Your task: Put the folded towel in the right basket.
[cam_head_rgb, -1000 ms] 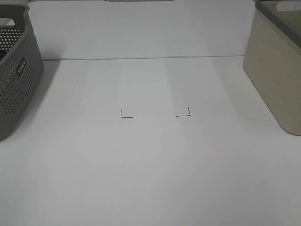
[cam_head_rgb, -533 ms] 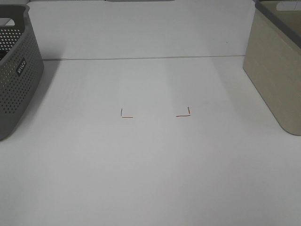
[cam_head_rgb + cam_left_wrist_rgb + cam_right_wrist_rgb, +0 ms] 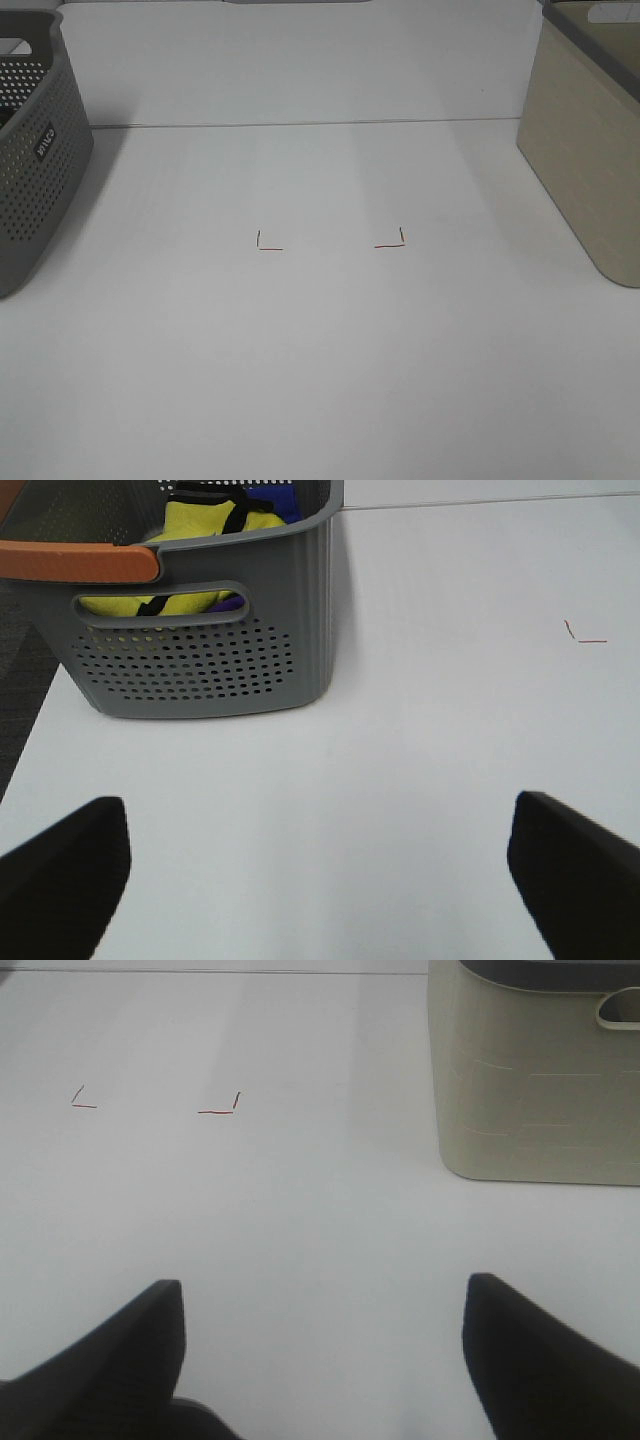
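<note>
No folded towel shows on the table in any view. The right basket [image 3: 590, 150] is beige with a grey rim and stands at the table's right edge; it also shows in the right wrist view [image 3: 530, 1090]. I cannot see inside it. My left gripper [image 3: 315, 815] is open and empty above bare table, near the grey basket. My right gripper [image 3: 325, 1288] is open and empty above bare table, short of the beige basket. Neither gripper appears in the exterior high view.
A grey perforated basket [image 3: 35, 150] stands at the left edge; in the left wrist view [image 3: 200, 650] it holds yellow and blue cloth [image 3: 215, 520]. Two red corner marks [image 3: 270, 243] [image 3: 392, 241] lie mid-table. A white wall rises behind the table.
</note>
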Motion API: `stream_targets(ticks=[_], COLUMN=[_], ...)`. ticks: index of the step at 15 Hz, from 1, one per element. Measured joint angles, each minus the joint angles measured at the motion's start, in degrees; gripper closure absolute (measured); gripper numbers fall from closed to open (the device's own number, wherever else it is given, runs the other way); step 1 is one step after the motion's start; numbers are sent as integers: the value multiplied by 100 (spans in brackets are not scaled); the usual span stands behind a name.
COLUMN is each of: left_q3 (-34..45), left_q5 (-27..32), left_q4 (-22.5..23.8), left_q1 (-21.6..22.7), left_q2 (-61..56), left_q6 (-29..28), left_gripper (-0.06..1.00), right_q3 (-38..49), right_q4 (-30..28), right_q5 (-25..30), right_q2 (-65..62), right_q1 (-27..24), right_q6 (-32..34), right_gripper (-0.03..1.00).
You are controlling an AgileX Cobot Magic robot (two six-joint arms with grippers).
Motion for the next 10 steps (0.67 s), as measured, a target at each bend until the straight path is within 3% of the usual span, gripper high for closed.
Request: stream_targets(ticks=[10], left_q3=[0], left_q5=[0], left_q4=[0], left_q1=[0], left_q2=[0], left_q6=[0], left_gripper=[-3], right_q3=[0], right_q4=[0], right_q5=[0], right_q2=[0], right_q1=[0], right_q6=[0], right_gripper=[24])
